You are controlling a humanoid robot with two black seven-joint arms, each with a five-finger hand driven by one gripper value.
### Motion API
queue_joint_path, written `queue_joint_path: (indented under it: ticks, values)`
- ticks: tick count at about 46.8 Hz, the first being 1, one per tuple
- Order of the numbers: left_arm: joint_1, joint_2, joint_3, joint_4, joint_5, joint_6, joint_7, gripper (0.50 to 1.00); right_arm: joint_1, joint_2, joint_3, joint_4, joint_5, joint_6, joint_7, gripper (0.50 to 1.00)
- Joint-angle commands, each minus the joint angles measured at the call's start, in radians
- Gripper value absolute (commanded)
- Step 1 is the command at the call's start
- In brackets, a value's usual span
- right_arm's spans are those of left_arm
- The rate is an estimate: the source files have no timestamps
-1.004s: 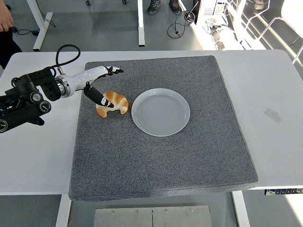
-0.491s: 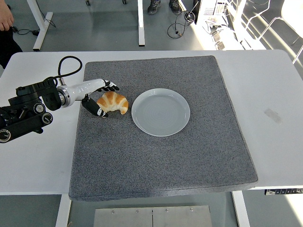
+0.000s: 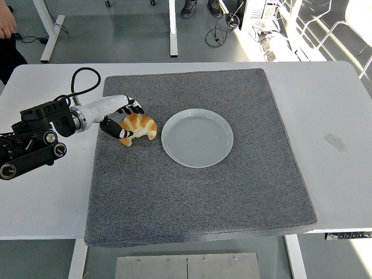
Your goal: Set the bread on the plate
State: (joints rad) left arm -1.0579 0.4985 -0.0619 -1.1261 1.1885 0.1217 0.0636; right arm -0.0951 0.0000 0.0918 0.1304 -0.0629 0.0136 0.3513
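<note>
One arm works: the left hand (image 3: 119, 116) comes in from the left edge over the grey mat (image 3: 197, 192), right arm not in view. Fingers (image 3: 135, 108) are curled round the left end of the bread (image 3: 139, 125), a croissant, w/ the thumb (image 3: 119, 132) low on its near-left side and the others over its far edge. Looks like a pinch closing on it, tho how firm the contact is can't be told from this angle.

Vs a sec ago: the hand has dropped from a raised, spread pose to mat level and wrapped in on the bread; over the last half sec the thumb has tucked tighter under. The bread itself has barely shifted, still sitting about as high in frame and closer to the palm. It still lies on the mat, just to the right of the fingers.

Plate (image 3: 197, 138) sits further right of the fingers, beyond the bread, near it but not touching, on the same mat on the white counter (image 3: 343, 145).

Meaning for the task: approach seems done, grasp is forming, lift & carry not yet started. Next prob needs a secure grip, then a short move right to the plate.
</note>
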Motion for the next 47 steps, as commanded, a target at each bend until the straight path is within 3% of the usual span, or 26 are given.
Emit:
queue_joint_path:
  ticks: [1,7,16,22,47]
  values:
    - [0.004,-0.006,0.001,0.005,0.000,0.003,-0.002,0.716,0.000,0.000,0.000,0.000,0.000,0.000,0.000,1.000]
    - [0.004,-0.009,0.001,0.011,0.000,0.004,-0.005,0.686,0.001,0.000,0.000,0.000,0.000,0.000,0.000,1.000]
    - [0.003,-0.012,-0.001,0.011,-0.003,0.004,-0.007,0.558,0.000,0.000,0.000,0.000,0.000,0.000,0.000,1.000]
    - [0.003,-0.011,-0.001,0.011,-0.010,0.004,-0.007,0.537,0.000,0.000,0.000,0.000,0.000,0.000,0.000,1.000]
    - [-0.054,-0.006,-0.041,0.009,-0.021,0.001,-0.001,0.542,0.000,0.000,0.000,0.000,0.000,0.000,0.000,1.000]
